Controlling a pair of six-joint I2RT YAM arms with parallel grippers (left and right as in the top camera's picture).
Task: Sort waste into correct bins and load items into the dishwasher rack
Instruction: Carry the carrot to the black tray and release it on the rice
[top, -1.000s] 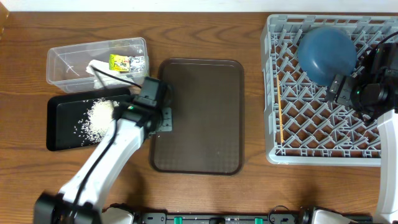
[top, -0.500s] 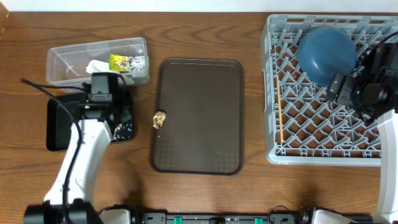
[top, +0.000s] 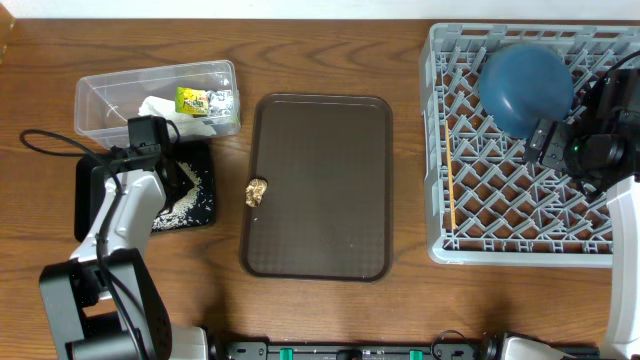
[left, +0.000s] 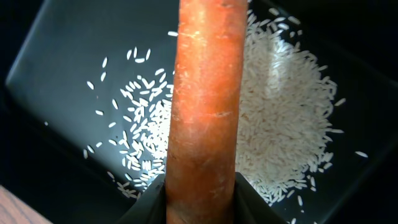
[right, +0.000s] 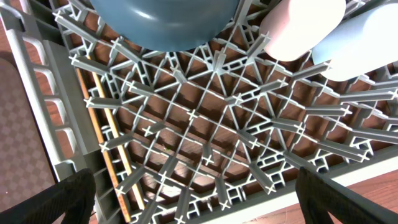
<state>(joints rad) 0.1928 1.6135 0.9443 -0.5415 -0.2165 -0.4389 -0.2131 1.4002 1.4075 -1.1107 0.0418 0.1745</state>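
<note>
My left gripper (left: 200, 190) is shut on the orange carrot stick (left: 205, 93), which hangs over the white rice (left: 280, 112) in the black tray (top: 90, 215). From overhead the left gripper (top: 158, 160) sits above that tray's middle. The clear tub (top: 100, 100) behind it holds the tissue (top: 160, 108) and the foil wrapper (top: 195, 100). A brown food bit (top: 257, 191) lies on the brown tray (top: 320, 200). My right gripper (right: 202, 196) hovers open over the grey rack (top: 480, 250), which holds the dark blue bowl (top: 526, 85), a pink cup (right: 301, 25), a light blue cup (right: 360, 43) and two chopsticks (top: 451, 190).
The brown tray lies between the two bins and the rack, with bare wooden table round it. The white bowl is out of view. The right arm covers the rack's right side in the overhead view.
My left arm swung left from the brown tray's left edge to above the black tray, uncovering the brown food bit. The right arm has stayed put.
</note>
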